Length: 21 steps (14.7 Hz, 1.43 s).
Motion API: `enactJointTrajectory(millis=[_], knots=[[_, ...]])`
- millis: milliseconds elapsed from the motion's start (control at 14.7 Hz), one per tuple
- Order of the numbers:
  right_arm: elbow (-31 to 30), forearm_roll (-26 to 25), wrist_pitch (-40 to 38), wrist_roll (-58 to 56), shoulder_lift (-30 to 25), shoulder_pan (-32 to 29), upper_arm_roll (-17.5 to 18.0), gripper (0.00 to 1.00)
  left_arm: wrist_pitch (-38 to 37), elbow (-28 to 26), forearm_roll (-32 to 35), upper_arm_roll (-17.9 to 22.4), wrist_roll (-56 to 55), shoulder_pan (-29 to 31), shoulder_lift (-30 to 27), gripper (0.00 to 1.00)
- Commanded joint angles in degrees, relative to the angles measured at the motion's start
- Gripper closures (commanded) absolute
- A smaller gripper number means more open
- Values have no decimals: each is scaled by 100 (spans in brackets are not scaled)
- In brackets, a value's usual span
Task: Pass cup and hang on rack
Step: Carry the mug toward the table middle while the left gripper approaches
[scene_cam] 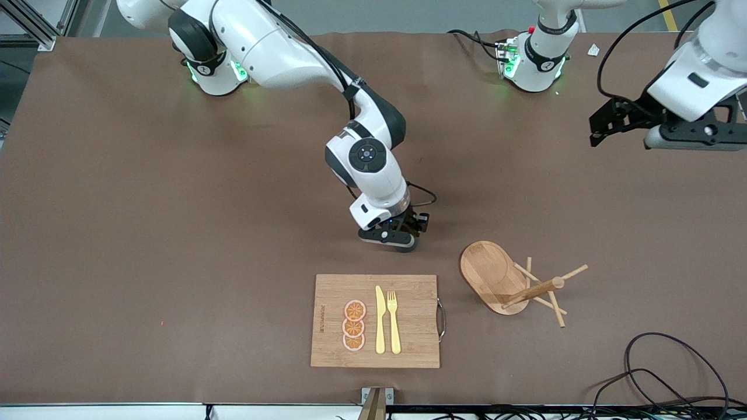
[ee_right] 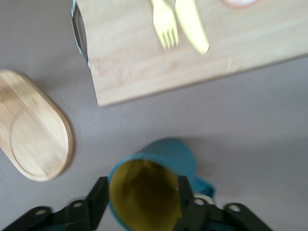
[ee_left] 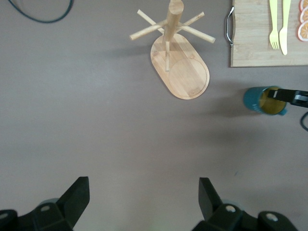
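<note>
Brown table (scene_cam: 175, 233); cup (ee_right: 149, 187) wrist-view only.

Bare table (scene_cam: 175, 245) around rack (scene_cam: 494, 277) and cutting board (scene_cam: 376, 321)

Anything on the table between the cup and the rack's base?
Nothing: in the left wrist view, only bare brown table lies between the cup, at the right gripper, and the rack. The cutting board sits off that line.

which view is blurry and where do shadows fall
Right wrist view: soft with blur, teal mug with yellow interior and bamboo cutting board smeared. Left wrist view: sharp, mug shadow faint on the brown table. Front view: evenly lit, soft shadow under the right gripper.
</note>
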Motion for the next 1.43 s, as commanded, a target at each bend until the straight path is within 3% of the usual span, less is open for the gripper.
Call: enactJointTrajectory(millis=[0, 271, 407, 679, 950, 1357], knots=[[-107, -87, -209, -6, -386, -271, -197, 0, 37, 162, -70, -350, -765, -51, 185, 0], [-107, -87, -919, -1407, -939, -1281, -331, 0, 63, 531, 26, -992, -1943, -60, 729, 0], [-176, -105, -1376, -1667, -1325, -1703, -374, 0, 264, 531, 446, -1370, -2470, -121, 853, 0], [-396, -113, -2291, -2252, -1853, -2617, -410, 0, 721, 540, 1368, -1494, -3902, -788, 1475, 0], [-1369, -157, -2310, -3650, -2801, -3400, -410, 0, 1539, 557, 2344, -1494, -5817, -1587, 2249, 1], [-3039, -192, -2292, -4883, -4444, -4104, -419, 0, 1637, 1084, 4032, -1450, -8533, -2801, 3619, 5]])
